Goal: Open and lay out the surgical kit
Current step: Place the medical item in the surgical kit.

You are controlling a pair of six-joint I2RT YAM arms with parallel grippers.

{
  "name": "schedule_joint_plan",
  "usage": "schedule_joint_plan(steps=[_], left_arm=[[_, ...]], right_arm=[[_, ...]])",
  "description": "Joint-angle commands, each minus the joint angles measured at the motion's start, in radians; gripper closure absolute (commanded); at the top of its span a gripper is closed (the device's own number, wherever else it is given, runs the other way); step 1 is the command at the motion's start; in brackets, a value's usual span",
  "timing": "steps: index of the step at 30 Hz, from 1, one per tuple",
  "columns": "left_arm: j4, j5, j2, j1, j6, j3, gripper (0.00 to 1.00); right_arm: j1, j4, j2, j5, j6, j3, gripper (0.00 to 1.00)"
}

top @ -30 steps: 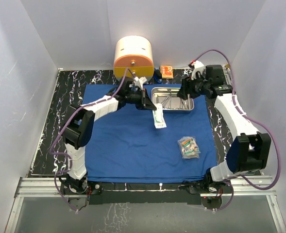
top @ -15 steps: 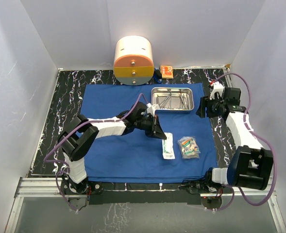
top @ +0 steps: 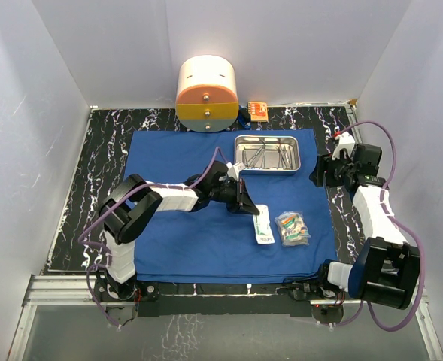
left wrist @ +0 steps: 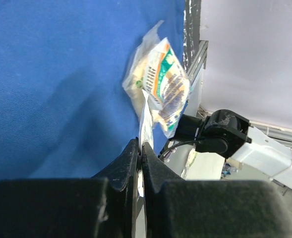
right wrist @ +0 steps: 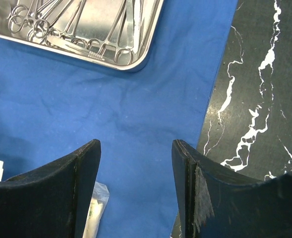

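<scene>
The left gripper (top: 248,207) pinches one end of the long clear flat packet (top: 263,226), low over the royal-blue cloth wrap (top: 168,233). It is just beside the small clear packet with coloured contents (top: 292,228), I think to lay them in a row. The shiny rectangular steel tray (top: 268,169) sits on the cloth's far side. The right gripper (top: 319,171), jaws spread and empty, hangs at the cloth's right edge, probably to give room.

Right tool (right wrist: 136,146), jaws apart, over blue cloth (right wrist: 61,94) beside steel tray (right wrist: 146,39)
</scene>
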Motion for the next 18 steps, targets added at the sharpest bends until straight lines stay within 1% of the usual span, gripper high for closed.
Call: schedule_joint_plan(steps=[1,6,14,18], left_arm=[[0.036,0.011,0.047,-0.012,-0.023,0.038,1.00],[0.072,0.043,0.113,-0.016,-0.012,0.083,1.00],[0.050,0.040,0.144,-0.032,0.008,0.096,1.00],[0.031,0.034,0.155,-0.032,0.028,0.102,0.98]], right_arm=[[-0.019,0.079,-0.005,-0.016,0.003,0.007,0.42],[-0.030,0.088,-0.005,-0.033,0.001,-0.009,0.42],[-0.035,0.090,0.009,-0.042,-0.001,-0.010,0.42],[-0.036,0.090,0.000,-0.050,-0.002,-0.015,0.42]])
